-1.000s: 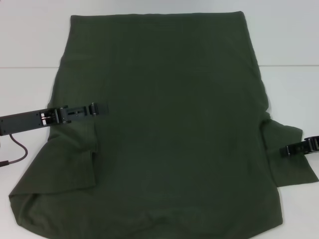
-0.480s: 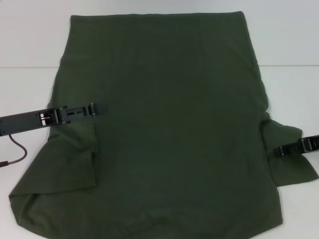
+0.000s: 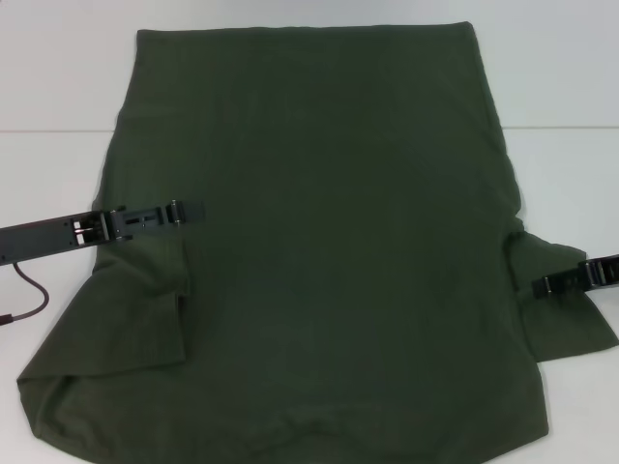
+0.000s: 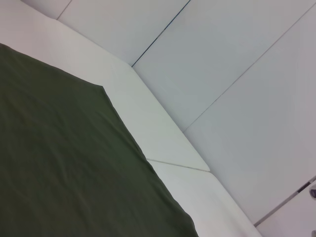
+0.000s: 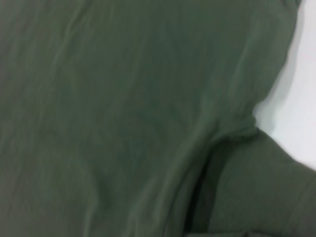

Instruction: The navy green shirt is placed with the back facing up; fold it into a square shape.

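The navy green shirt (image 3: pixel 329 242) lies spread flat on the white table, collar end near me and hem at the far side. Its left sleeve (image 3: pixel 140 309) is folded in towards the body, and its right sleeve (image 3: pixel 571 324) sticks out flat. My left gripper (image 3: pixel 193 211) reaches in over the shirt's left side, above the folded sleeve. My right gripper (image 3: pixel 547 285) sits low over the right sleeve near the armpit. The left wrist view shows the shirt's far corner (image 4: pixel 59 173). The right wrist view shows the shirt's fabric and armpit seam (image 5: pixel 123 113).
The white table (image 3: pixel 58 87) extends beyond the shirt on the left, right and far sides, with a seam line across it. A dark cable (image 3: pixel 29 300) hangs from the left arm near the table's left edge. Pale wall panels (image 4: pixel 222 74) stand behind.
The left gripper has hardly moved over the shirt. The right gripper has shifted a little inward and farther along the right sleeve. The shirt has not moved.
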`<state>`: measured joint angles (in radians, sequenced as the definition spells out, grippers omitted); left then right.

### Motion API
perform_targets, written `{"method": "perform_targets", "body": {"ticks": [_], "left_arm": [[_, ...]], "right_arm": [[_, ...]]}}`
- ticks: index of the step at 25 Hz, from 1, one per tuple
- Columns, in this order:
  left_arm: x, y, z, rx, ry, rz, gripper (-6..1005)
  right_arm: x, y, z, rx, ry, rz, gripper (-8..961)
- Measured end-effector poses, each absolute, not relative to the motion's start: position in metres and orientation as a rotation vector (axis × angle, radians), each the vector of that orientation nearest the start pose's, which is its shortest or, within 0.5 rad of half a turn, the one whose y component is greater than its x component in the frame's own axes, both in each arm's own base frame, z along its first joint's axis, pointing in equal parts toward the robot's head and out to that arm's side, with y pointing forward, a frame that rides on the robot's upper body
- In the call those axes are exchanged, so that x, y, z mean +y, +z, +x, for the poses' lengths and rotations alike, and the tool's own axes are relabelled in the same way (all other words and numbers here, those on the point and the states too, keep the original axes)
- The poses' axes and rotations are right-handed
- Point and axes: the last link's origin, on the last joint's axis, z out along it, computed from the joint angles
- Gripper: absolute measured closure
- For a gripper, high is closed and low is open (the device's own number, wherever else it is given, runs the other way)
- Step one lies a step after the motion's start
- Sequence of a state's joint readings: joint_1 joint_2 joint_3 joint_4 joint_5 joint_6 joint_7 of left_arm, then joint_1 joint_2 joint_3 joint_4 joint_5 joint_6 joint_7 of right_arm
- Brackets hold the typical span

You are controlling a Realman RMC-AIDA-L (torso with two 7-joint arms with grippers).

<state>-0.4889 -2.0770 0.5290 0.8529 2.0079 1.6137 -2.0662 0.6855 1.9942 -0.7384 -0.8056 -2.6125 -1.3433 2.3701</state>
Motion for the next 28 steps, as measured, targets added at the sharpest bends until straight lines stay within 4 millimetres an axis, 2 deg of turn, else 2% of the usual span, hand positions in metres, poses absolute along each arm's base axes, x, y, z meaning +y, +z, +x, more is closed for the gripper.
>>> {"method": "perform_targets", "body": {"ticks": [9, 15, 28], "left_arm": [[0.335, 0.057, -0.271, -1.405, -0.903, -2.354, 96], [0.334, 0.055, -0.273, -1.419, -0.908, -2.350, 97], [0.333, 0.058, -0.276, -1.422, -0.931, -2.329, 97]], "right_arm": [[0.391, 0.037, 0.287, 1.367, -0.183, -2.322, 249], [0.394, 0.046, 0.283, 1.296, -0.216, -2.316, 256], [0.391, 0.039, 0.282, 1.296, -0.238, -2.332, 272]]}}
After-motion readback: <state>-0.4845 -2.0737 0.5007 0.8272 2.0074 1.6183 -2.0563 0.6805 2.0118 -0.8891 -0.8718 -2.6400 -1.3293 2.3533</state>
